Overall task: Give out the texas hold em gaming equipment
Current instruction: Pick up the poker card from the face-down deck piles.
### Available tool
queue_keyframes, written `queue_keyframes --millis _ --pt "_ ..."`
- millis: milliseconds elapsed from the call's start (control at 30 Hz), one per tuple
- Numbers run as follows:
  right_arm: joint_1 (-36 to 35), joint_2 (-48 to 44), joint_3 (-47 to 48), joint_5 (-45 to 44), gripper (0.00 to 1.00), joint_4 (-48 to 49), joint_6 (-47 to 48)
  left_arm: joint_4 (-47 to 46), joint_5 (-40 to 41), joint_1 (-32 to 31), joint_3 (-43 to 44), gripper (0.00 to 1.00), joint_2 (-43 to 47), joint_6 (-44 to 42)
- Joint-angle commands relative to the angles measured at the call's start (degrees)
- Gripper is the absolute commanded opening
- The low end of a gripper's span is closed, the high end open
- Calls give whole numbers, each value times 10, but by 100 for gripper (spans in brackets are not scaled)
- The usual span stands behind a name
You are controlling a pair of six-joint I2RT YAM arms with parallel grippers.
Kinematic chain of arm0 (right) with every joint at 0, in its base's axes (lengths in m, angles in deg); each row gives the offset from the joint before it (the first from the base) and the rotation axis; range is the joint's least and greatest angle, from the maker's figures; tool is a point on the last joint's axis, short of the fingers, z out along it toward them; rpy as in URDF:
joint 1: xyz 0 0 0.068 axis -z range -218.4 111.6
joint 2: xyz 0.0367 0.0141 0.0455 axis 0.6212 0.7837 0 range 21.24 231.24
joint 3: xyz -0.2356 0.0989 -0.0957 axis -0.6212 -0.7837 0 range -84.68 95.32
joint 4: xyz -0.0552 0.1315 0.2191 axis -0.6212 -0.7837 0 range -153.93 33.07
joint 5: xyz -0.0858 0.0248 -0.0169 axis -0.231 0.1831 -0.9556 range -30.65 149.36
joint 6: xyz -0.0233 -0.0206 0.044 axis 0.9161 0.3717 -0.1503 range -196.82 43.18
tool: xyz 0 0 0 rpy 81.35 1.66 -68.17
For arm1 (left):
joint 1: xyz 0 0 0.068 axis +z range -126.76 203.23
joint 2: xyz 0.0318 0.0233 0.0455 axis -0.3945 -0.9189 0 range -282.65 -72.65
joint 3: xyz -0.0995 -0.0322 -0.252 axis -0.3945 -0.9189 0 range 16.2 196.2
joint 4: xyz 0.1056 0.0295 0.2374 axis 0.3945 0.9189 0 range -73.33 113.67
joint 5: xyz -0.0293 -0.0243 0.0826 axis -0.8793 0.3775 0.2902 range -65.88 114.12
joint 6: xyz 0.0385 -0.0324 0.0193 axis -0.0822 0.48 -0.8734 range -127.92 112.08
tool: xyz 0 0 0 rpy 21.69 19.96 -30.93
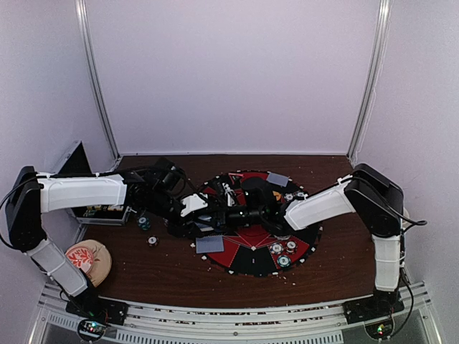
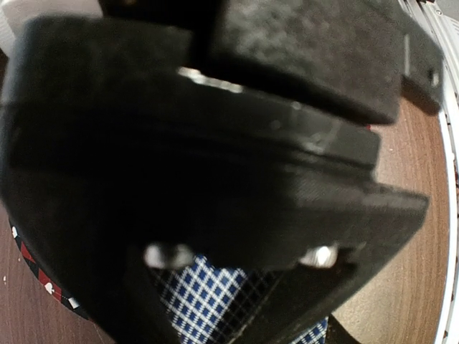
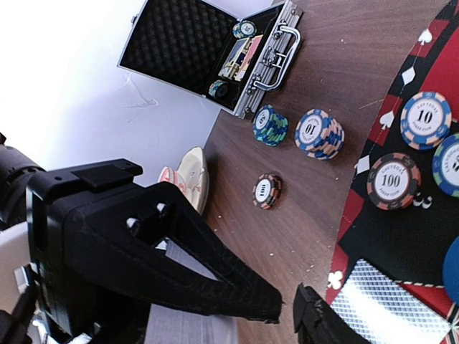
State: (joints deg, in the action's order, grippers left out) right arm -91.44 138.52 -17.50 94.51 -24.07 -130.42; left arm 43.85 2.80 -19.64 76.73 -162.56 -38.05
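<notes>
– What lies nearest to you?
– Three poker chips (image 1: pixel 284 261) on the near part of the round mat (image 1: pixel 251 264). Left of them is the near card (image 1: pixel 209 244), grey-blue, across the mat's edge.
– And your pincers?
– They meet just behind that card. Your right gripper (image 3: pixel 288 314) is released, nothing between its jaws. For your left gripper (image 1: pixel 204 215) I cannot tell; black parts fill its camera.
– And farther?
– Two chip stacks (image 3: pixel 319 133) stand on the bare table (image 1: pixel 179 269), left of the mat. The far card (image 1: pixel 277 178) lies at the mat's back rim. The open metal case (image 3: pixel 172 43) holds a few chips.
</notes>
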Motion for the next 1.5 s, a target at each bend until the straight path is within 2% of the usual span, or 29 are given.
queue_keyframes --millis 0,200,500,1267,1467 --pt "-4 14 17 5 52 10 -15 -13 -6 -6 3 53 11 -2" --pt "-3 10 10 -3 40 -6 -12 -14 -2 -8 0 53 12 -1" --pt "19 -19 -30 -20 31 -27 -2 -14 -3 -9 -2 53 14 -2" --pt "43 -85 -71 -31 27 -80 35 -14 4 -10 -4 53 3 -3" --pt "43 -107 -77 -28 30 -87 46 -16 6 -10 -4 53 0 -2"
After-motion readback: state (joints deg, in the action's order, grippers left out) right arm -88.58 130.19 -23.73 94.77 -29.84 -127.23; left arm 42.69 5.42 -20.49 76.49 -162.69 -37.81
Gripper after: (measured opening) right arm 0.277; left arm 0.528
